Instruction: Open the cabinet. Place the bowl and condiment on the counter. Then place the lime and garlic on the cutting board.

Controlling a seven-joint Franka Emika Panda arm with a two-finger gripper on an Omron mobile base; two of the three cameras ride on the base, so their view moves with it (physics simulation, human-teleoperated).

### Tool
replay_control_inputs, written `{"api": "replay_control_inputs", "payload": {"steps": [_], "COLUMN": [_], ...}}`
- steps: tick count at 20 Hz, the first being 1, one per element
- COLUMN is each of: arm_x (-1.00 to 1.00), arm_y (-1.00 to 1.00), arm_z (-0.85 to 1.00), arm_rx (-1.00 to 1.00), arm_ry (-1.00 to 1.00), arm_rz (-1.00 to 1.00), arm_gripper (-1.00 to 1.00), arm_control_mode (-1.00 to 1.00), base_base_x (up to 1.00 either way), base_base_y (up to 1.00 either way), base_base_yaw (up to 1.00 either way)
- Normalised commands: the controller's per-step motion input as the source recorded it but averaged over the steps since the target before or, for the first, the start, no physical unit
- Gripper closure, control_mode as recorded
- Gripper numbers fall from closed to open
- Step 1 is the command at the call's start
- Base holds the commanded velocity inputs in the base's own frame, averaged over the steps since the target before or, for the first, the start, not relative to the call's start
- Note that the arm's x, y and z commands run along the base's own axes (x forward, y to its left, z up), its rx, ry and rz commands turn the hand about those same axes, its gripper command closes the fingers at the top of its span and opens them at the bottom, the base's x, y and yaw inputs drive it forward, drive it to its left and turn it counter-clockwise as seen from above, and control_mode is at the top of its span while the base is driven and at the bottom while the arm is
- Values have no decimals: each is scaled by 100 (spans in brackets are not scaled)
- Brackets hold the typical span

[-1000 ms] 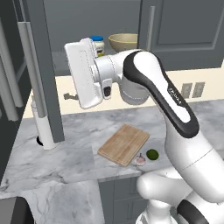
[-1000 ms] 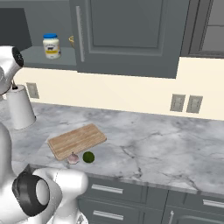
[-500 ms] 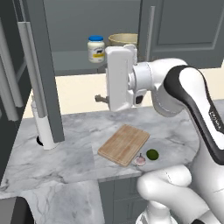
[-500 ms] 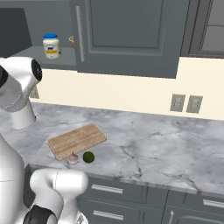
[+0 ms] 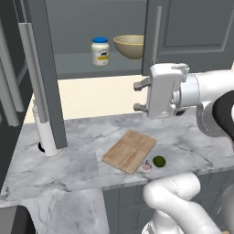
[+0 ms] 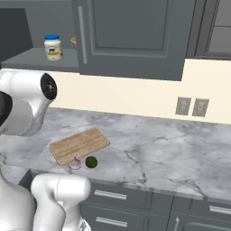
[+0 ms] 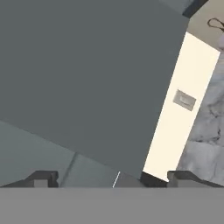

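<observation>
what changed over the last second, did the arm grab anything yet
No grab. The arm swung its hand to the right across the left base view, from in front of the open cabinet to over the counter; the gripper stayed open and empty. The condiment, bowl, cutting board, garlic and lime have not moved.

One condiment (image 5: pixel 100 50) jar and one bowl (image 5: pixel 129 46) are sitting side by side on the open cabinet (image 5: pixel 91 64) shelf, above and beyond the gripper (image 5: pixel 141 96). One cutting board (image 5: pixel 130 150) is lying on the counter (image 5: pixel 73 155) below the gripper, with one garlic (image 5: pixel 146 167) bulb and one lime (image 5: pixel 159 161) resting beside its near edge. Two wall outlets (image 6: pixel 191 106) are showing on the backsplash. One paper towel roll (image 5: pixel 45 137) is standing far to the gripper's side.
</observation>
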Motion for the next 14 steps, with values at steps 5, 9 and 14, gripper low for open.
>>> {"api": "replay_control_inputs", "payload": {"steps": [5,9,14], "arm_x": [-14,-4,-6], "arm_y": [-16,-27,-48], "arm_z": [1,8,9], "arm_rx": [-35,-31,-19], "arm_ry": [-42,-33,-28], "arm_rz": [-13,-17,-23], "arm_gripper": [-100,-100,-100], "arm_control_mode": [-100,-100,-100], "base_base_x": [0,0,0], "base_base_y": [0,0,0], "base_base_yaw": [0,0,0]}}
